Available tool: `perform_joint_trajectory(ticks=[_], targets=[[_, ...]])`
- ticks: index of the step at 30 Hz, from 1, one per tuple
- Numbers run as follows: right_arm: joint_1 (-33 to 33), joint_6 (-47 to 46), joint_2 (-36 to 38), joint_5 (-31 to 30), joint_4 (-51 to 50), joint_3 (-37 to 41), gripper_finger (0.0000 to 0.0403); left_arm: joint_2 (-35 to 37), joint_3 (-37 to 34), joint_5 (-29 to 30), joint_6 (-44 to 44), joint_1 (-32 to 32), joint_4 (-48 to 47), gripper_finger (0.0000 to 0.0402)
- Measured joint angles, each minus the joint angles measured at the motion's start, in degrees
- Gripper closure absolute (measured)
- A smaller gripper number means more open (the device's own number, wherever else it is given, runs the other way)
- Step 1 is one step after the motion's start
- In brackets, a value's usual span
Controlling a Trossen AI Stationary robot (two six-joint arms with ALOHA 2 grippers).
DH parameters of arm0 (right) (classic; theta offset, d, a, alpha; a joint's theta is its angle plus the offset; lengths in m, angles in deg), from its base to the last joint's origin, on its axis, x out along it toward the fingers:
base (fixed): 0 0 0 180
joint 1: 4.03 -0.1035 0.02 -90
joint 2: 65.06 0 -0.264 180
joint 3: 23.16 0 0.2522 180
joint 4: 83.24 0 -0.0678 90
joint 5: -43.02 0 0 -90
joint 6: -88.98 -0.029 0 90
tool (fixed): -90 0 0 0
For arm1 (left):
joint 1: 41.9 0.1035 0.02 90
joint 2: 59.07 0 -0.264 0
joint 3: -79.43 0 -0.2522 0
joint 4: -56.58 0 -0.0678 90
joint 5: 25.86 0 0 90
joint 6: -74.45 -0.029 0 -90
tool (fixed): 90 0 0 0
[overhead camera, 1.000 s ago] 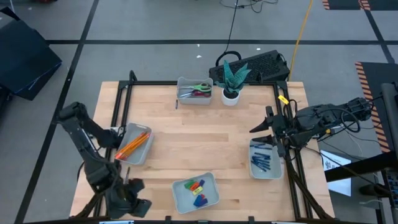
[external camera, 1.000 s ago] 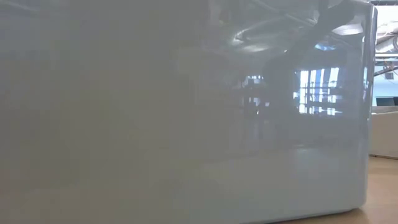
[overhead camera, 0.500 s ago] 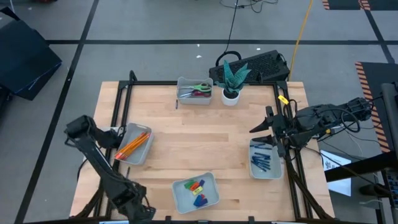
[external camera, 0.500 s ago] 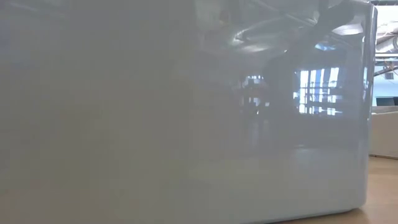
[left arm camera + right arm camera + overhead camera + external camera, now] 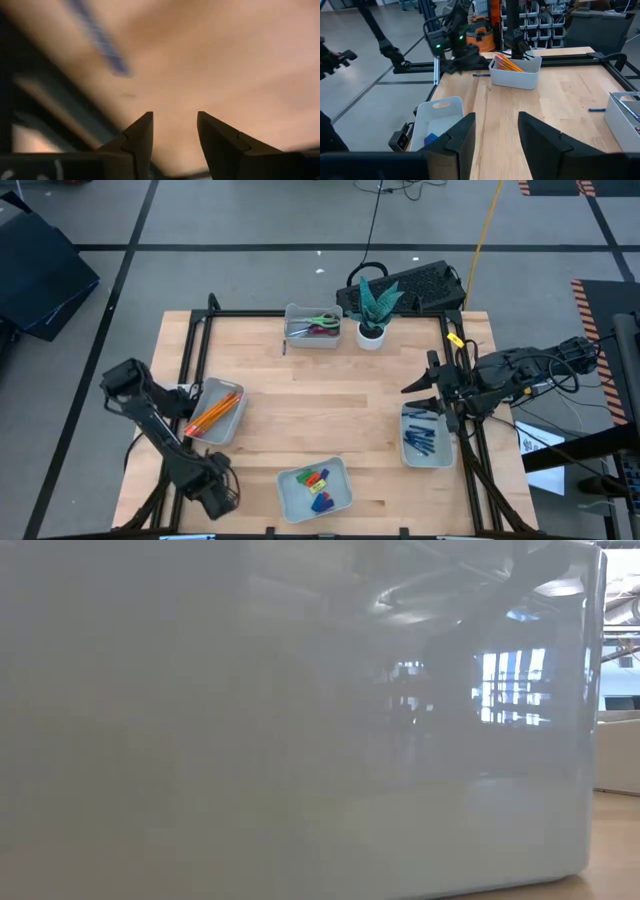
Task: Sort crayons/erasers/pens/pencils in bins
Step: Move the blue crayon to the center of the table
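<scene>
Since a stray pen (image 5: 100, 40) lies on the table beside the pencil bin (image 5: 213, 412), I have the left gripper (image 5: 174, 131) low over it, jaws apart and empty; the right gripper (image 5: 495, 131) waits open above the pen bin (image 5: 426, 436).

Four bins sit on the table (image 5: 330, 415): pencils (image 5: 212, 415) at left, erasers (image 5: 317, 482) in front, pens (image 5: 421, 438) at right, scissors (image 5: 320, 324) at back beside the plant pot (image 5: 371, 334).
</scene>
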Motion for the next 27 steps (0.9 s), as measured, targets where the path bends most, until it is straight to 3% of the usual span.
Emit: perform_joint_trajectory(ticks=[3,9,14,20,27], targets=[[-0.01,0.0,0.02,0.0,0.0,0.0,0.0263,4.74,-4.05,1.11,1.54,-1.5,-3.8,0.0245],[-0.01,-0.02,0.0,-0.01,0.0,0.0,0.0263,11.03,-11.07,5.65,7.6,-3.22,-2.69,0.0245],[-0.01,0.0,0.02,-0.01,-0.02,0.0,0.0263,11.45,-12.8,7.31,10.57,-3.26,-1.11,0.0245],[-0.01,0.0,0.02,-0.01,-0.02,0.0,0.0263,11.26,-15.98,9.66,16.46,-3.39,7.51,0.0245],[-0.01,-0.02,0.02,0.0,-0.02,0.0,0.0263,11.24,-18.6,9.81,21.24,-3.59,7.67,0.0245]])
